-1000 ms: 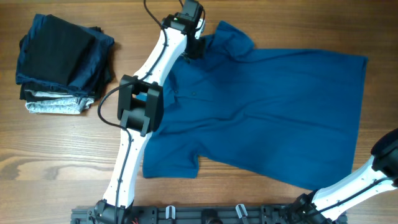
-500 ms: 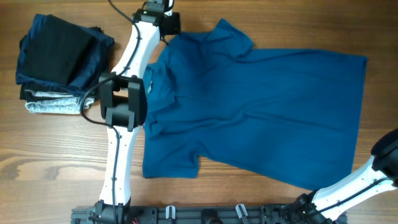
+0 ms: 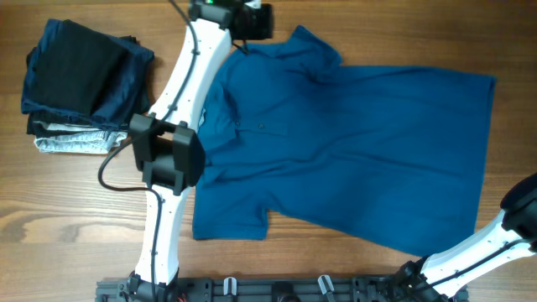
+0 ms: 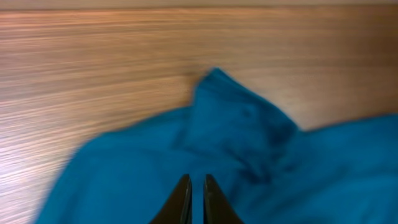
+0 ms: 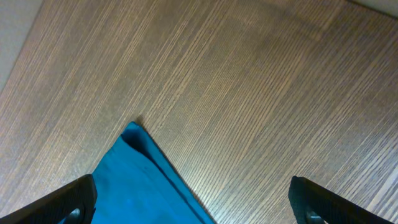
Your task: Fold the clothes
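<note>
The medium-blue polo shirt (image 3: 361,151) lies spread face up on the wooden table, collar and placket to the left, hem to the right. My left gripper (image 3: 252,23) hovers at the far edge, just beyond the upper sleeve. In the left wrist view its jaws (image 4: 191,180) are nearly closed over blue fabric (image 4: 236,143), gripping nothing that I can see. My right gripper (image 5: 193,190) is open wide and empty above a corner of the shirt (image 5: 143,180). In the overhead view both arms show, the right one at the right edge.
A stack of folded dark navy, black and grey garments (image 3: 84,84) sits at the far left of the table. The left arm's links (image 3: 168,151) cross over the shirt's collar side. A rail (image 3: 277,289) runs along the near edge.
My left gripper rose near the far edge, drifting slightly left and then back. The shirt's collar side shifted left and spread out. The right arm has not moved.
</note>
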Robot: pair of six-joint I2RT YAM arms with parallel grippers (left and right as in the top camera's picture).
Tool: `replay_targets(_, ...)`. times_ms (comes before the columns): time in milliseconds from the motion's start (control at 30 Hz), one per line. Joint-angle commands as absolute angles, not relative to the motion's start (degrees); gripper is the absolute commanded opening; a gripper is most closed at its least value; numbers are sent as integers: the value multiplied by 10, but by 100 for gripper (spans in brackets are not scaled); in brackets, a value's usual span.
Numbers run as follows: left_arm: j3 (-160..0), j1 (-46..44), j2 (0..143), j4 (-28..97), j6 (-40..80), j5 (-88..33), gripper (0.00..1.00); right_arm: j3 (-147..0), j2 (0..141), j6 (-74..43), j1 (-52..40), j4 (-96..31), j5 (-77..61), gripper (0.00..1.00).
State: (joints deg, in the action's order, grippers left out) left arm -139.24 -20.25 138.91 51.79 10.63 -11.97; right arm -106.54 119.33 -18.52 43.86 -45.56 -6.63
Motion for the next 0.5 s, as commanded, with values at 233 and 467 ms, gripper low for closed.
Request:
replay_targets(233,-1396,-269,1485,421,115,-148,4,-1072,1194,-182,437,-455,-73,100)
replay_targets(467,-1396,-267,1545,359,123,-107,6,-1072,1194,-182,437,-455,-73,100)
